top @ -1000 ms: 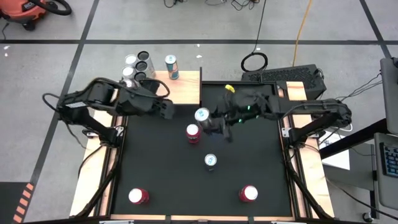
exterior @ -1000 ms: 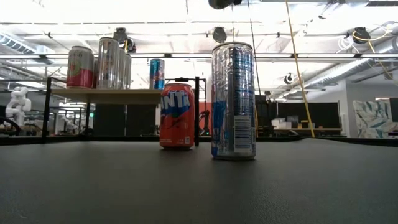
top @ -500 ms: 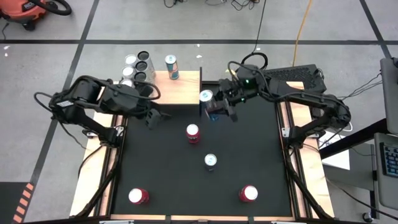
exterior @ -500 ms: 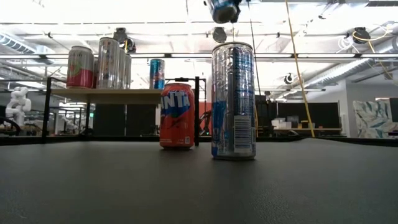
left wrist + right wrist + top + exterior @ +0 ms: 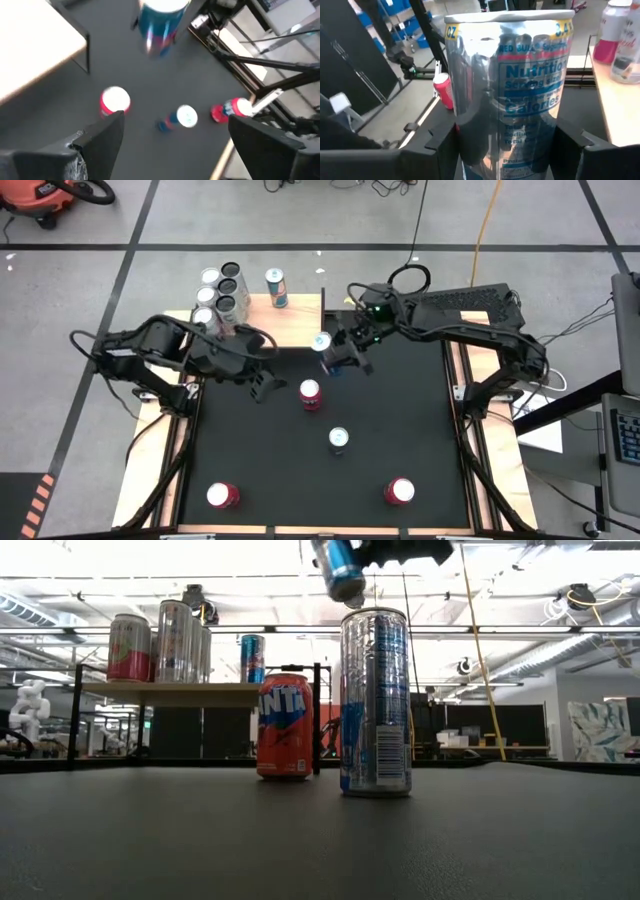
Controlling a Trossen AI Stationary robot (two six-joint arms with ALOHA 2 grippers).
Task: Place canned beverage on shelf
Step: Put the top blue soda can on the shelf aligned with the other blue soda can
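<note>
A slim blue-and-silver can (image 5: 322, 343) was held in the right hand (image 5: 340, 358), the fingers closed on its sides, and was carried in the air above the black worktop mat (image 5: 400, 430) just beside the right edge of the pale wooden shelf (image 5: 290, 325). In the low view the can (image 5: 337, 568) was seen tilted, hanging well above the mat with the hand (image 5: 400, 550) gripping its upper end. In the right wrist view the can (image 5: 520, 85) was framed between the two dark fingers (image 5: 435, 150), its nutrition label facing the camera.

The left hand (image 5: 262, 380) was held with its fingers spread wide and nothing between them, over the mat just in front of the shelf and near a red can (image 5: 310, 392). In the left wrist view both dark fingers (image 5: 100, 140) were seen far apart, with the red can (image 5: 115, 100) and a blue-and-silver can (image 5: 186, 116) below on the mat.

At the shelf's far left corner a cluster of cans (image 5: 220, 292) was standing, with one blue can (image 5: 276, 286) a little apart at the far edge. On the mat a tall blue-and-silver can (image 5: 339, 440) was standing upright near the middle, and two further red cans (image 5: 221, 495) (image 5: 400, 491) were standing near the front edge
</note>
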